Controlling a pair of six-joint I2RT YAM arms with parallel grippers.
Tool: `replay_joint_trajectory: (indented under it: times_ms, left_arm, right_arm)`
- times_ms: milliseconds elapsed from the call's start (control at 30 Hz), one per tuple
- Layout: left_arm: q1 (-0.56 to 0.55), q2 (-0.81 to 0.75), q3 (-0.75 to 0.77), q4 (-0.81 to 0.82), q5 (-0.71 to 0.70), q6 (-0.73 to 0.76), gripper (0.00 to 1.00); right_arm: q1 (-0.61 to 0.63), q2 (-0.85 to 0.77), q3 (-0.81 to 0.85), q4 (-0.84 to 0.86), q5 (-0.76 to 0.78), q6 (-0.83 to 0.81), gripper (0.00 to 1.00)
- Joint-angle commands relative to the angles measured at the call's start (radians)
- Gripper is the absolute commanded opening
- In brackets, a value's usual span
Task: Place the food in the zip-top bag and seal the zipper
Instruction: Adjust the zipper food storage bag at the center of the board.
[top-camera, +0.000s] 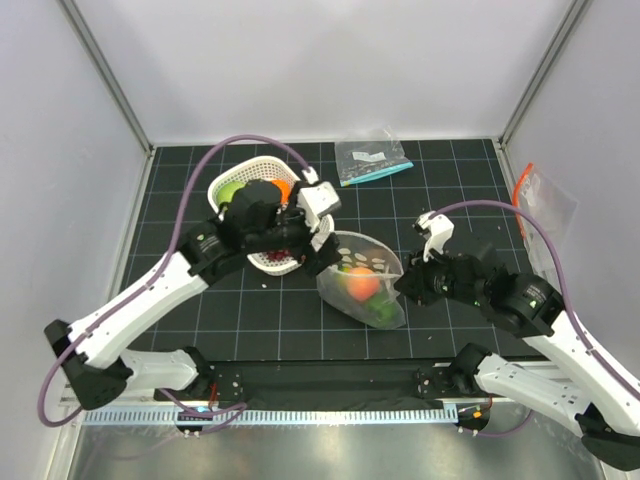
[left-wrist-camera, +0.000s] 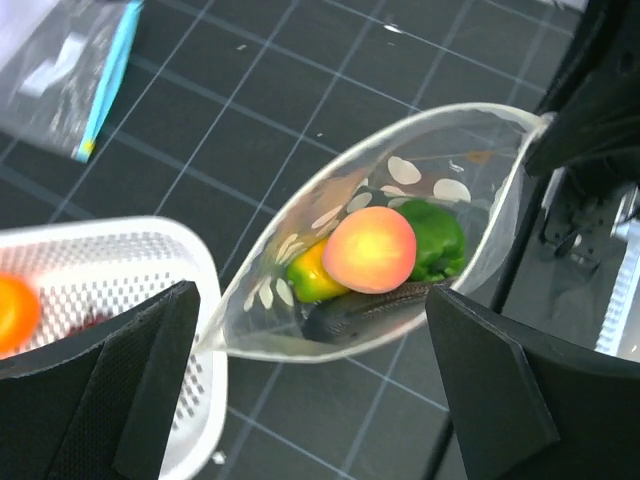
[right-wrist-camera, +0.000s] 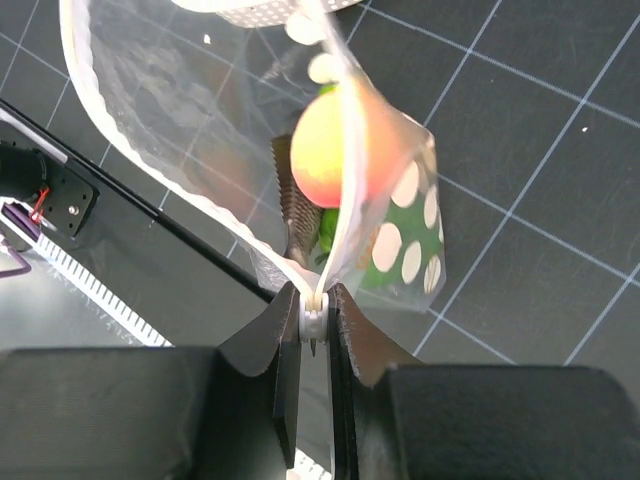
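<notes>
From above, my left jaws hang spread and empty at the near rim of the basket, just beside the bag. My right jaws grip the bag's right corner, which I judge keeps the floppy plastic propped up so food can drop in. The bag hangs from my right jaws between my two arms. I count three bags: this dotted one, a small teal-strip bag at the back, and an orange-strip bag against the right wall. There is one basket. It shows a green piece, an orange piece and something dark red at its near edge. My arm hides the rest.

Through my left wrist, both fingers stand wide apart over the open mouth. The zipper gapes in a long oval, not yet sealed. Inside I count four pieces: a peach-orange ball, a green pepper, a yellow piece and a dark ridged one.

Through my right wrist, the jaws are pressed together on the mouth edge at its corner. They pinch both sides of the strip, and the two rims part just beyond. That pinch anchors one end, likely so the seal can start there.
</notes>
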Motion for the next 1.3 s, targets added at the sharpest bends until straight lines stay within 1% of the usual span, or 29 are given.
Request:
replay_joint_trajectory:
  times_ms: [0,33,67,100,133,167,200,233,300,367,400,467,600,667,700,733,800,833,867,933,967,1033,1067,1100,1133,1167,1200,1233,1267]
  left_arm:
    - [0.000,0.090,0.066,0.057,0.247,0.267,1.00]
    - [0.000,0.111,0.109,0.048,0.291,0.290,1.00]
    - [0.000,0.166,0.131,0.035,0.337,0.312,1.00]
    - [0.000,0.196,0.163,0.002,0.427,0.343,1.00]
    - [-0.002,0.234,0.236,-0.033,0.469,0.364,1.00]
    - [-0.003,0.303,0.278,-0.122,0.508,0.395,1.00]
    - [-0.009,0.344,0.316,-0.162,0.532,0.439,1.00]
    - [-0.014,0.401,0.390,-0.236,0.536,0.473,0.98]
    - [-0.028,0.434,0.433,-0.252,0.565,0.513,0.95]
    - [-0.028,0.446,0.436,-0.250,0.623,0.518,0.95]
    - [-0.028,0.446,0.421,-0.250,0.681,0.524,0.95]
    - [-0.026,0.441,0.401,-0.233,0.721,0.525,0.95]
    - [-0.026,0.409,0.352,-0.196,0.796,0.464,0.85]
    - [-0.029,0.380,0.317,-0.137,0.803,0.424,0.83]
    - [-0.032,0.354,0.260,-0.103,0.789,0.398,0.81]
    - [-0.040,0.343,0.234,-0.063,0.728,0.387,0.79]
    - [-0.084,0.336,0.194,-0.057,0.642,0.404,0.75]
    - [-0.100,0.334,0.186,-0.058,0.570,0.418,0.72]
    - [-0.124,0.335,0.183,-0.060,0.542,0.420,0.68]
    - [-0.143,0.348,0.180,-0.060,0.484,0.418,0.59]
    - [-0.155,0.355,0.182,-0.060,0.424,0.412,0.53]
    - [-0.157,0.366,0.188,-0.046,0.379,0.398,0.29]
    - [-0.157,0.377,0.194,-0.037,0.323,0.365,0.08]
    - [-0.157,0.383,0.200,-0.032,0.297,0.355,0.01]
    - [-0.157,0.388,0.206,-0.034,0.275,0.351,0.00]
    - [-0.157,0.389,0.209,-0.032,0.255,0.343,0.00]
    - [-0.157,0.386,0.209,-0.034,0.232,0.343,0.00]
    - [-0.157,0.382,0.208,-0.031,0.215,0.343,0.00]
    - [-0.157,0.368,0.205,-0.026,0.198,0.337,0.00]
  right_arm:
    - [0.001,0.005,0.046,-0.013,-0.016,-0.054,0.01]
    - [0.001,0.003,0.046,-0.010,-0.031,-0.057,0.01]
    - [0.001,0.005,0.049,-0.010,-0.033,-0.060,0.01]
    - [0.001,0.005,0.052,-0.008,-0.037,-0.067,0.01]
    - [0.003,0.008,0.057,-0.014,-0.039,-0.076,0.01]
    - [0.001,0.016,0.069,-0.019,-0.039,-0.080,0.01]
    - [0.003,0.016,0.073,-0.020,-0.042,-0.086,0.01]
    - [0.001,0.017,0.080,-0.019,-0.060,-0.099,0.01]
    - [0.001,0.016,0.083,-0.014,-0.079,-0.109,0.01]
    - [0.001,0.014,0.092,-0.019,-0.090,-0.114,0.01]
    - [0.001,0.016,0.095,-0.023,-0.090,-0.117,0.01]
    - [0.001,0.014,0.098,-0.027,-0.090,-0.126,0.01]
    - [0.001,0.017,0.112,-0.037,-0.057,-0.125,0.01]
    - [0.001,0.022,0.116,-0.037,-0.057,-0.120,0.01]
    - [0.001,0.025,0.116,-0.034,-0.066,-0.119,0.01]
    - [0.001,0.023,0.115,-0.030,-0.074,-0.119,0.01]
    - [0.001,0.023,0.113,-0.017,-0.096,-0.114,0.01]
    - [0.001,0.022,0.113,-0.010,-0.100,-0.111,0.01]
    - [0.001,0.020,0.113,-0.005,-0.103,-0.110,0.01]
    - [0.001,0.020,0.116,0.009,-0.123,-0.099,0.01]
    - [0.001,0.016,0.116,0.013,-0.132,-0.100,0.01]
    - [0.001,0.011,0.109,0.027,-0.143,-0.094,0.01]
    - [0.003,0.005,0.104,0.035,-0.142,-0.093,0.01]
    - [0.001,0.003,0.098,0.039,-0.143,-0.091,0.01]
    - [0.001,0.002,0.094,0.042,-0.145,-0.091,0.02]
    - [0.001,0.000,0.089,0.053,-0.146,-0.093,0.04]
    - [0.001,-0.001,0.078,0.056,-0.148,-0.090,0.09]
    - [0.001,-0.004,0.074,0.061,-0.145,-0.087,0.27]
    - [0.001,-0.007,0.069,0.072,-0.139,-0.083,0.40]
